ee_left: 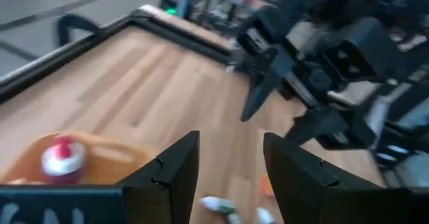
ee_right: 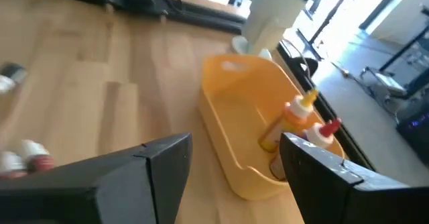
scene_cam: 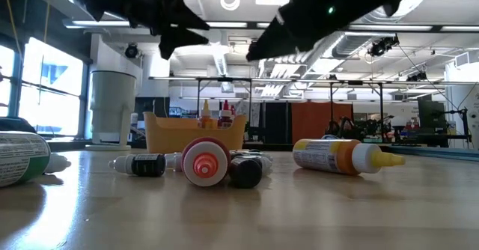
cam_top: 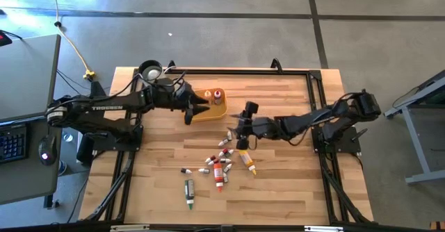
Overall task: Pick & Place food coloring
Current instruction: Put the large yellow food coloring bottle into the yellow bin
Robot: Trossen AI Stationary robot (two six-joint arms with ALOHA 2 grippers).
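Observation:
Several food coloring bottles (cam_top: pixel 222 159) lie on their sides in a loose cluster on the wood. Among them are a yellow one (scene_cam: pixel 337 156), a red-capped one (scene_cam: pixel 206 162) and a green tube (cam_top: pixel 189 192) nearer the near edge. Two more, an orange one (ee_right: pixel 295 120) and a red-capped one (ee_right: pixel 322 135), stand upright in the yellow-orange tray (cam_top: pixel 212 110). My left gripper (cam_top: pixel 198 112) hangs open and empty in the air at the tray's left end (ee_left: pixel 231 137). My right gripper (cam_top: pixel 236 128) is open and empty, raised above the cluster's far side and facing the tray (ee_right: pixel 236 140).
A white jug (cam_top: pixel 149 70) stands at the far left corner behind the tray. A black rail (cam_top: pixel 243 70) runs along the table's far edge and sides. Bare wood (cam_top: pixel 292 183) lies right of the cluster and along the near edge.

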